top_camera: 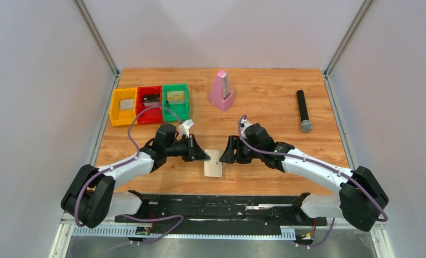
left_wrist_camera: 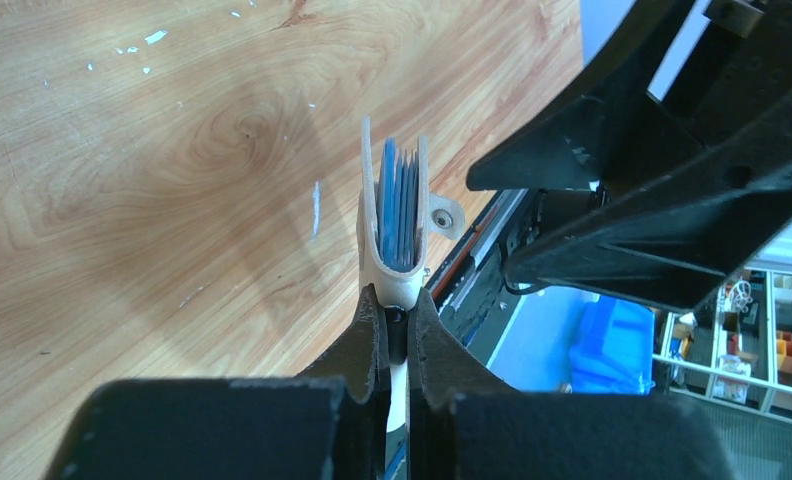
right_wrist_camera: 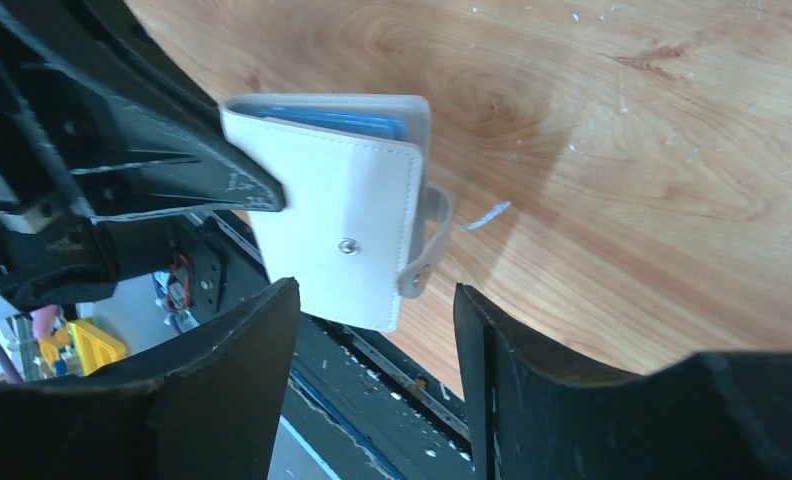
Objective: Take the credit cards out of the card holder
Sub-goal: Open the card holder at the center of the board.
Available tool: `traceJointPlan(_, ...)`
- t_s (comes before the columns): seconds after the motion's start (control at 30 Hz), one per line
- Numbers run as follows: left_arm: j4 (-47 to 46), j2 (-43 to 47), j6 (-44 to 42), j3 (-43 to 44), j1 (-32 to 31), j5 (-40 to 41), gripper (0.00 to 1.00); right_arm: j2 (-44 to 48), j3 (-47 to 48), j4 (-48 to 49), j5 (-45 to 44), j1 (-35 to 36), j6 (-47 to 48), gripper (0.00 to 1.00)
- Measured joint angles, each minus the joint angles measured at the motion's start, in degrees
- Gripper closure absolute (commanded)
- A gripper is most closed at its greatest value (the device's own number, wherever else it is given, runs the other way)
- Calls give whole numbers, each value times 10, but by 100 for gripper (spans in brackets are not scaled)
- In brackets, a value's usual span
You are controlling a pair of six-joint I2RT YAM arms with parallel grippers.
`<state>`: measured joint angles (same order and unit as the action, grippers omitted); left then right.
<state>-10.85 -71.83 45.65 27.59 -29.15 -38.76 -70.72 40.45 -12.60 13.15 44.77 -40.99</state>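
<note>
The card holder (top_camera: 213, 164) is cream-beige, folded and held off the table near the front edge. My left gripper (top_camera: 203, 155) is shut on its spine edge (left_wrist_camera: 400, 320). In the left wrist view the card holder (left_wrist_camera: 397, 200) shows edge-on, with blue inner sleeves between its covers. Its snap strap (right_wrist_camera: 427, 245) hangs loose beside the cover (right_wrist_camera: 342, 220). My right gripper (top_camera: 227, 156) faces it from the right, open (right_wrist_camera: 377, 300), fingertips just short of the holder's lower corner, nothing between them. The credit cards are hidden inside the holder.
Yellow (top_camera: 123, 106), red (top_camera: 149, 103) and green (top_camera: 176, 101) bins stand at the back left, each with a small flat item inside. A pink metronome (top_camera: 221, 90) stands at the back centre. A black microphone (top_camera: 303, 110) lies at the right. A black rail (top_camera: 221, 204) runs along the near edge.
</note>
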Motion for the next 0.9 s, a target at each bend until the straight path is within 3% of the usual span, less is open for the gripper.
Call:
traceJointPlan(0.17, 6, 7, -7, 0, 0, -2, 100, -21, -3, 7, 31, -11, 28, 46)
traceJointPlan(0.37, 8, 13, -8, 0, 0, -5, 100, -47, -14, 37, 51, -12, 32, 59)
traceJointPlan(0.63, 8, 14, -8, 0, 0, -9, 100, -64, -30, 47, 42, -15, 24, 99)
traceJointPlan(0.77, 11, 13, -11, 0, 0, -5, 85, -63, -31, 45, 32, -17, 20, 100)
traceJointPlan(0.87, 29, 11, -22, 6, 0, 8, 59, -56, -31, 39, 28, -17, 20, 100)
traceJointPlan(0.9, 39, 8, -26, 11, 0, 14, 56, -53, -31, 37, 29, -17, 20, 100)
